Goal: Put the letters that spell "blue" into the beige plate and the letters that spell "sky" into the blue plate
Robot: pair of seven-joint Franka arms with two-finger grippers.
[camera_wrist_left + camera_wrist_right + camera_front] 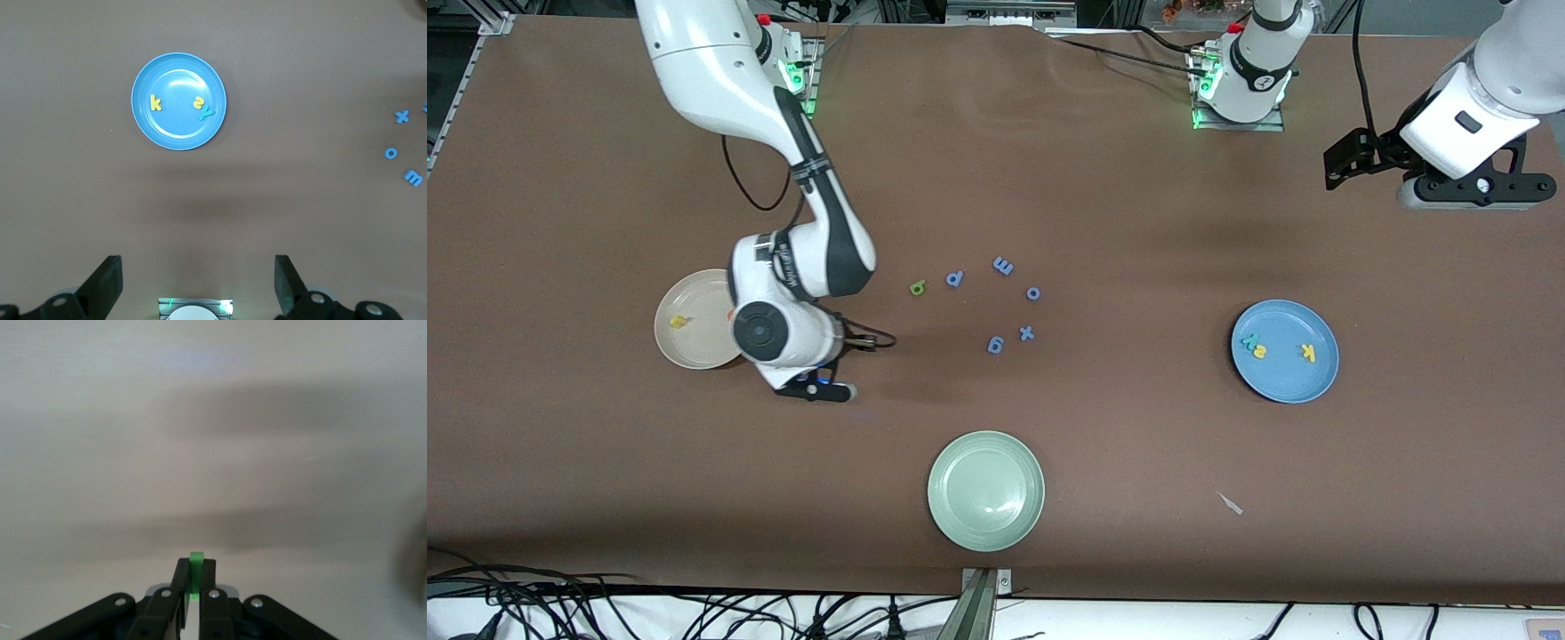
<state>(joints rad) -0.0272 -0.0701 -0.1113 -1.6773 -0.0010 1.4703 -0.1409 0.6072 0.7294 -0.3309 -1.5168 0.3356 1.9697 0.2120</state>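
My right gripper (815, 389) hangs low over the table beside the beige plate (694, 348) and is shut on the dark green "l" (195, 576), which stands up between its fingers. The yellow "u" (679, 322) lies in that plate; a small orange bit (731, 313) shows at the plate's edge under my arm. The light green "b" (917, 287) lies on the table. The blue plate (1282, 384) (179, 133) holds the yellow "s" (198, 102), teal "y" (205, 112) and yellow "k" (155, 103). My left gripper (1476, 188) (197, 283) waits open, high over its own end of the table.
Several blue-violet letters (1003, 265) lie scattered mid-table, beside the "b" and toward the left arm's end from it. A pale green plate (985, 491) sits near the front edge. A small pale scrap (1232, 504) lies nearer to the camera than the blue plate.
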